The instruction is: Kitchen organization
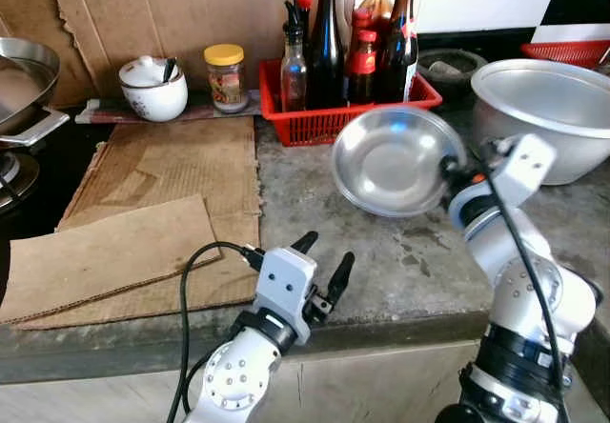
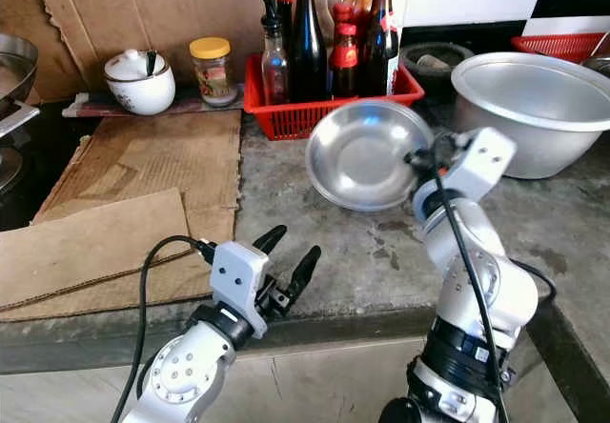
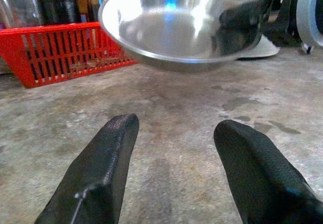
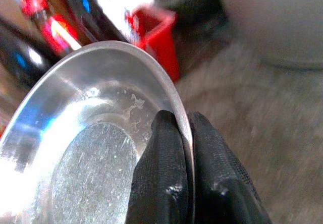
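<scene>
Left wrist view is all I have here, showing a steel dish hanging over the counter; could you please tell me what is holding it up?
Observer: The right gripper pinches the steel dish by its rim, one finger inside and one outside.
Operator: Thank you. Is it level?
Observer: No, it tilts, its hollow facing the robot.
Operator: What stands beyond it?
Observer: A large metal basin on the robot's right, beside the red basket of bottles.
</scene>
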{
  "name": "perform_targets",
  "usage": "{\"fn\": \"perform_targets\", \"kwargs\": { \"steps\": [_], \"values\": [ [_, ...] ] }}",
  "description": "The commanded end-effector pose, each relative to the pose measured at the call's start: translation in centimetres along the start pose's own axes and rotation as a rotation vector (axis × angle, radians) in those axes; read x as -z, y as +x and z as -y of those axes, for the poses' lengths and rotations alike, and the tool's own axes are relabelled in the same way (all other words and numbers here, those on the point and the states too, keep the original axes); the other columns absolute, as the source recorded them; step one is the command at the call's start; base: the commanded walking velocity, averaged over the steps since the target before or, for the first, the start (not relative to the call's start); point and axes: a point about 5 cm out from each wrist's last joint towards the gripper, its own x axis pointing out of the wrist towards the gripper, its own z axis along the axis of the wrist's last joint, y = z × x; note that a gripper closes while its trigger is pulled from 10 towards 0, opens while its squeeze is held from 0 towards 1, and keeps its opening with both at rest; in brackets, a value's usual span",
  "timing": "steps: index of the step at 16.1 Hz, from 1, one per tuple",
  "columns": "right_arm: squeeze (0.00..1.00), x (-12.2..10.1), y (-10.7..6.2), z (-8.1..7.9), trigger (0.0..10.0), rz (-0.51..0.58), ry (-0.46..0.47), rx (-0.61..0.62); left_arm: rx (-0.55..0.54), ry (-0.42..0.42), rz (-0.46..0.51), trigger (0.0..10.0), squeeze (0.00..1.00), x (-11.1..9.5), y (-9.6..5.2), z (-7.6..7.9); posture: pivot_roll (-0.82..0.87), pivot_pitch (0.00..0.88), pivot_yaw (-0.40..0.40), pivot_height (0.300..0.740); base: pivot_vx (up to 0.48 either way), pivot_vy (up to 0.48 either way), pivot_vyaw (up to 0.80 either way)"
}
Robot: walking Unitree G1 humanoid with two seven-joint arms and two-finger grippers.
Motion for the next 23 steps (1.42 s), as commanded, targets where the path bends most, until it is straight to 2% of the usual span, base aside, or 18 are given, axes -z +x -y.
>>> {"fn": "perform_targets", "kwargs": {
  "steps": [1, 3, 5, 7, 8, 9, 11, 15, 19, 23],
  "values": [
    [0.0, -0.1, -0.9, -0.8, 0.0, 0.083, 0.013, -0.009, -0.014, 0.016, 0.018, 10.0, 0.0, -0.3, 0.1, -0.3, 0.18, 0.059, -0.021, 0.74, 0.0, 0.0, 0.0],
    [0.0, -0.2, -1.5, -1.3, 0.0, 0.15, -0.086, -0.023, -0.032, 0.018, 0.025, 10.0, 0.0, -0.5, 0.1, -0.6, 0.18, 0.058, -0.015, 0.74, 0.0, 0.0, 0.0],
    [0.0, -0.1, -2.1, -2.4, 0.0, 0.235, -0.276, -0.063, -0.043, 0.013, 0.031, 10.0, 0.0, -0.6, 0.1, -0.8, 0.18, 0.053, -0.013, 0.74, 0.0, 0.0, 0.0],
    [0.0, -0.1, -2.4, -3.1, 0.2, 0.299, -0.425, -0.082, -0.047, 0.011, 0.031, 10.0, 0.0, -0.6, 0.2, -0.8, 0.18, 0.052, -0.009, 0.74, 0.0, 0.0, 0.0],
    [0.0, -0.1, -2.5, -3.4, 7.5, 0.333, -0.496, -0.101, -0.047, 0.008, 0.032, 10.0, 0.0, -0.6, 0.2, -0.8, 0.18, 0.051, -0.013, 0.74, 0.0, 0.0, 0.0],
    [0.0, 0.0, -2.5, -3.5, 10.0, 0.345, -0.528, -0.115, -0.049, 0.007, 0.032, 10.0, 0.0, -0.7, 0.2, -0.9, 0.18, 0.054, -0.015, 0.74, 0.0, 0.0, 0.0],
    [0.0, 0.1, -2.6, -3.5, 10.0, 0.356, -0.565, -0.136, -0.057, 0.005, 0.031, 10.0, 0.0, -0.7, 0.3, -1.0, 0.18, 0.06, -0.015, 0.74, 0.0, 0.0, 0.0],
    [0.0, -0.7, -2.7, -3.8, 10.0, 0.442, -0.682, -0.21, -0.065, -0.003, 0.027, 10.0, 0.0, -0.7, 0.3, -1.0, 0.18, 0.067, -0.013, 0.74, -0.38, 0.0, 0.0],
    [0.0, -1.5, -2.5, -3.9, 10.0, 0.474, -0.72, -0.225, -0.067, -0.003, 0.026, 10.0, 0.0, -0.7, 0.4, -1.0, 0.18, 0.068, -0.017, 0.74, -0.428, 0.0, 0.0],
    [0.0, -1.7, -2.3, -3.8, 10.0, 0.481, -0.705, -0.216, -0.065, 0.001, 0.025, 10.0, 0.0, -0.7, 0.3, -1.0, 0.18, 0.07, -0.014, 0.74, -0.43, 0.0, 0.0]
  ]
}}
